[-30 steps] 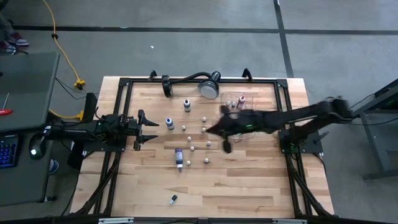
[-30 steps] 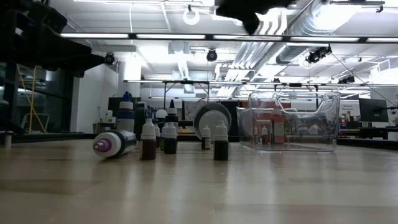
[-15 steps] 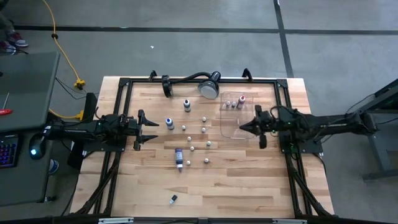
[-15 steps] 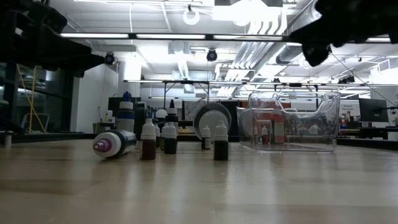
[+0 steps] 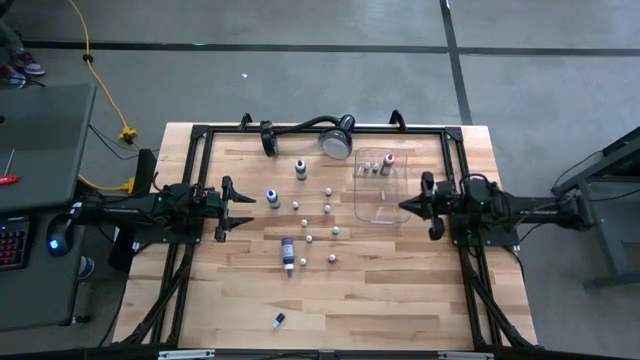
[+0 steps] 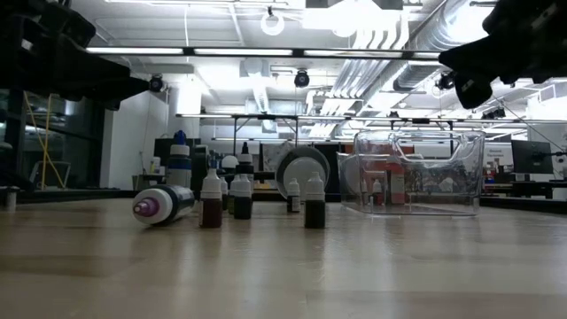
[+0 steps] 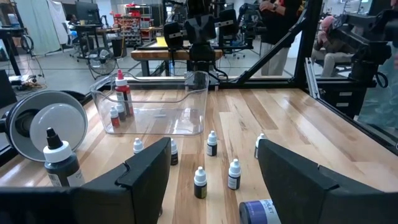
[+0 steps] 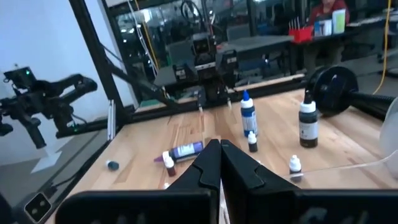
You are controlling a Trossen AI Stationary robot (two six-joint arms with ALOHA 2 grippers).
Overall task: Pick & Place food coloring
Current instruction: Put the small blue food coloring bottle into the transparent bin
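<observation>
apart from "VIOLET" on the purple bottle, no text, label, brand or number is legible in any view. the other bottle labels are too small to read.

A robotics lab or workshop — the wooden tabletop (image 5: 380, 290) sits in a black metal frame (image 5: 195, 135) on a bare grey concrete floor (image 5: 300, 70), with a yellow cable (image 5: 95, 75) trailing across it. The low view shows exposed silver ducts (image 6: 390, 53) and strip lights overhead. Beyond the tabletop stand more workbenches (image 7: 155, 53), cluttered shelving — and seated people (image 8: 323, 12).
</observation>
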